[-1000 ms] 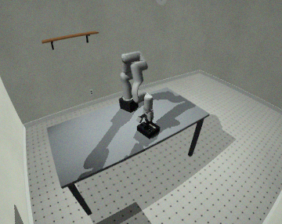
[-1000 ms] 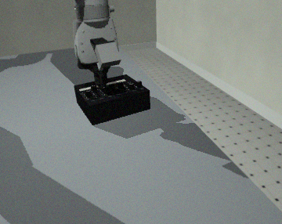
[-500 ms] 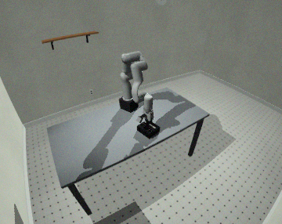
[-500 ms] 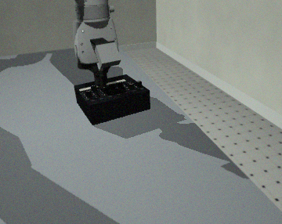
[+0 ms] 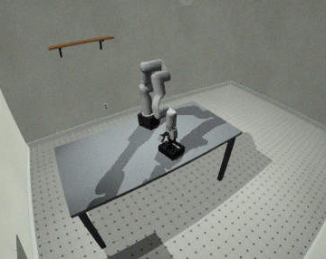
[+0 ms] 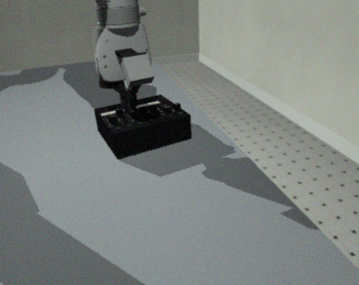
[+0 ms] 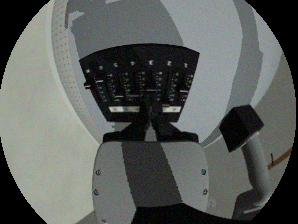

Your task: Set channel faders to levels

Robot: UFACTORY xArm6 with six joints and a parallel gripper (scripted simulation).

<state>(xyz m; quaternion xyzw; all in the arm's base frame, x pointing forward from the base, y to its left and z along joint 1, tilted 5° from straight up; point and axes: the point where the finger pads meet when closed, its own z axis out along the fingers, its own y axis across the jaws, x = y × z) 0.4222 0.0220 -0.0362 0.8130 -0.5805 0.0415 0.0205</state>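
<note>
Closest to me, the gripper [image 7: 150,117] hangs straight down over the lighting desk [image 6: 155,131], its jaws pressed fully together with nothing between them. The closed tips seem to rest on the desk's top face near the tape edge, roughly mid-row among the faders, as though used as a single poking point; whether they actually touch a cap, I cannot tell.

The desk, a squat black box, stands level on the table [image 5: 109,167], close to the arm's base [image 5: 148,120] and toward the table's right-hand half in the overhead view. Its row of faders [image 7: 140,79] shows in the wrist view, caps at mixed heights, but the written levels are too small to read, so I cannot say which channels are already set. My guess is the work is partway along, with some faders left.

The table top is grey, crossed by broad arm shadows. Beyond lie a dotted tile floor, plain walls and a wooden shelf [image 5: 81,43] high up.
</note>
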